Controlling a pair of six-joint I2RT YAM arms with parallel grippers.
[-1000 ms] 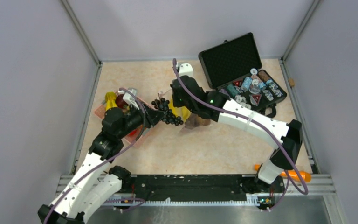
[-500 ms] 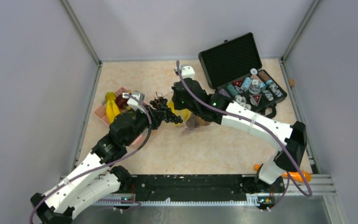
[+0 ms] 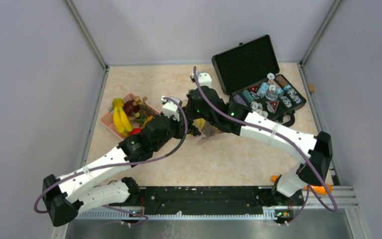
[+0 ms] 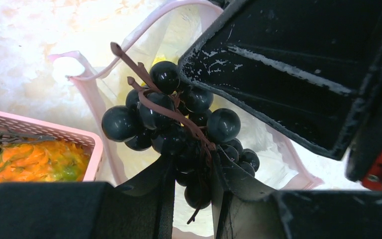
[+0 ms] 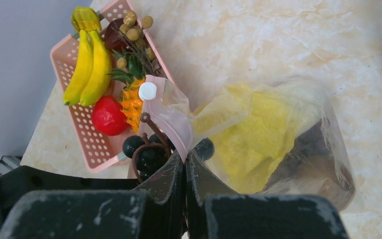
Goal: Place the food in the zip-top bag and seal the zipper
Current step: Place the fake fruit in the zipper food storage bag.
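The left gripper (image 4: 194, 185) is clamped on the dark grape bunch (image 4: 171, 117), holding it at the open mouth of the clear bag (image 5: 328, 144) on the table. The right gripper (image 5: 185, 172) is pinched together on the bag's pink zipper strip (image 5: 171, 124). Yellow food (image 5: 258, 134) lies inside the bag, and the pink basket (image 5: 87, 147) sits just beside its mouth

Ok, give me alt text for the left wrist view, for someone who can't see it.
The left tool grips a dark grape bunch at the open mouth of a clear zip-top bag edged by a pink zipper. A pink basket holding orange food sits at left; a black arm part fills the upper right.
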